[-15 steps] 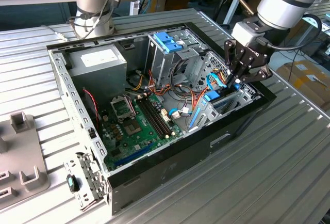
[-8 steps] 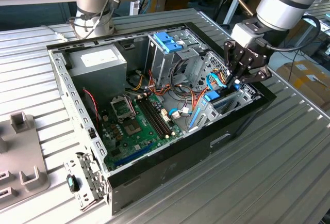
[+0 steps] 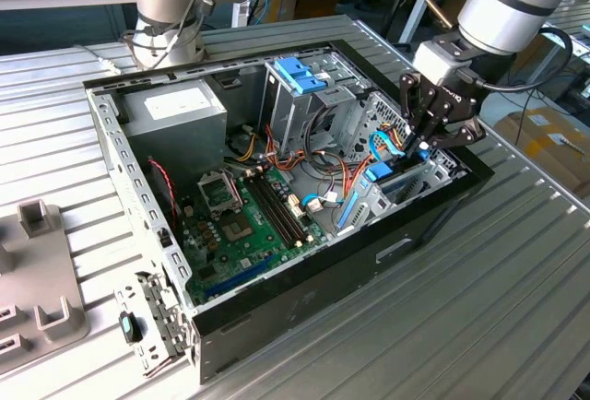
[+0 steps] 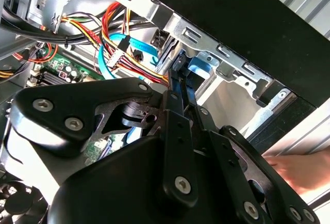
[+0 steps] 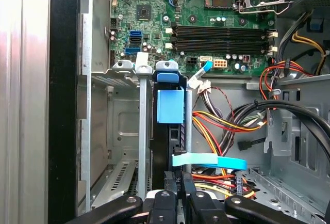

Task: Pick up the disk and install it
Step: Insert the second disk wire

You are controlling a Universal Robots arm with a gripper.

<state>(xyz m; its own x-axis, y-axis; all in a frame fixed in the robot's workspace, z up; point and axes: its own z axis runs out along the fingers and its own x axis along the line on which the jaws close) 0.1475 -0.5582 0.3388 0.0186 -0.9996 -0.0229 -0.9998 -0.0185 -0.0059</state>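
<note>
Here the gripper (image 3: 422,139) reaches into the open computer case (image 3: 304,312) at the exterior view's right, fingers nearly together, pressing on the disk (image 5: 169,131), which stands on edge in its bay (image 5: 126,131). Cables (image 5: 221,126) lie just beside; a skewed push could jam the disk or snag them.

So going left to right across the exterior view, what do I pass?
Grey fixture block → power supply box → motherboard → blue bracket on the metal cage → disk, standing in its bay → gripper above it.
</note>
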